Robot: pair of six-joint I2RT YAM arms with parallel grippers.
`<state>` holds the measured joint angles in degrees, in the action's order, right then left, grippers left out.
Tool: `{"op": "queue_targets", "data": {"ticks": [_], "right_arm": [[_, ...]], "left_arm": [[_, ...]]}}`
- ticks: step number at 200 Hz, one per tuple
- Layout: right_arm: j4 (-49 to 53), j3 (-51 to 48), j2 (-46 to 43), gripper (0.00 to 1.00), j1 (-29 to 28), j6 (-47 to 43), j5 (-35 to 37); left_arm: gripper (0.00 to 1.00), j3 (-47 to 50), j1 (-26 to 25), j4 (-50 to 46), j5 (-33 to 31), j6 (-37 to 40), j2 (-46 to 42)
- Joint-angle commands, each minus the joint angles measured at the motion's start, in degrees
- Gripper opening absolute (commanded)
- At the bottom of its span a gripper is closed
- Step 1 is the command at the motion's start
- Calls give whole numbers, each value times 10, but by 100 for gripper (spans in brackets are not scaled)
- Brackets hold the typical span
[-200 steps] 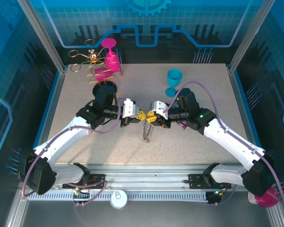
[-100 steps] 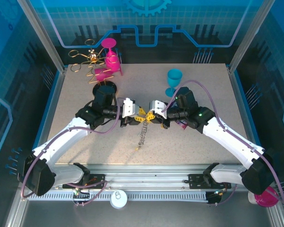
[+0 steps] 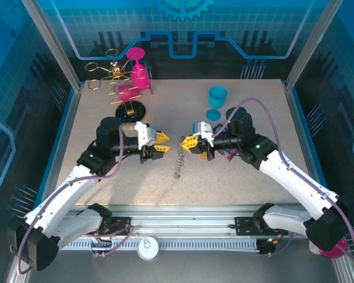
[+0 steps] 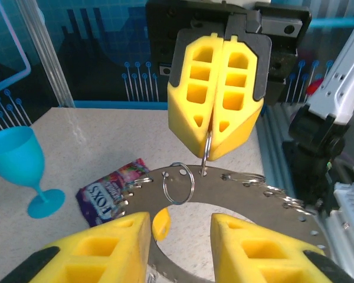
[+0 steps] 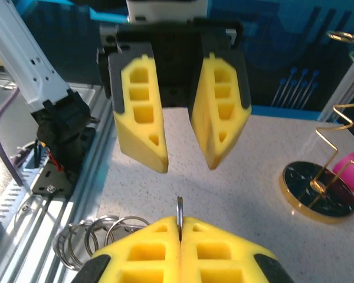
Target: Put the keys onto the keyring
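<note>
Right now both arms are meeting over the middle of the table [image 3: 265, 118], well away from all its edges. The right gripper [image 3: 188, 143] is clamping shut on the top of the keyring [image 3: 178, 163]. The ring is dangling from it as a stiff, flat hoop toward the near edge, and I cannot tell whether its lower end is touching the table. The left gripper [image 3: 161, 143] is facing it from just beside, jaws parted and gripping nothing. To my eye the loop is looking light, stiff and slick, so it is likely going to swing rather than sag. Pinching it close to the right gripper's hold would be steadying it best. As for the keys, I am not managing to pick them out. Being so tiny, they would be easiest to take by their plastic heads.
</note>
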<state>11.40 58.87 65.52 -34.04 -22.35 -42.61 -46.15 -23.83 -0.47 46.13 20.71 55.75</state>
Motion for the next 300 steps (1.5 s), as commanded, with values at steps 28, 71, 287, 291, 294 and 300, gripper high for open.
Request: {"op": "queue_targets", "data": {"ticks": [28,71,287,291,294,300], "right_arm": [[-87,-4,3,0,5,68,-64],[-108,1,18,0,-1,83,-68],[116,44,6,31,-20,-69,140],[138,51,5,30,-21,-85,155],[151,56,5,30,-21,-94,164],[179,67,5,29,-24,-113,182]], "left_arm": [[30,6,-5,54,63,-70,5],[27,7,-14,79,71,-81,19],[0,-51,-31,-119,-58,123,20],[0,-59,-33,-139,-68,141,21],[0,-64,-34,-153,-75,153,22],[0,-76,-37,-178,-86,173,25]]}}
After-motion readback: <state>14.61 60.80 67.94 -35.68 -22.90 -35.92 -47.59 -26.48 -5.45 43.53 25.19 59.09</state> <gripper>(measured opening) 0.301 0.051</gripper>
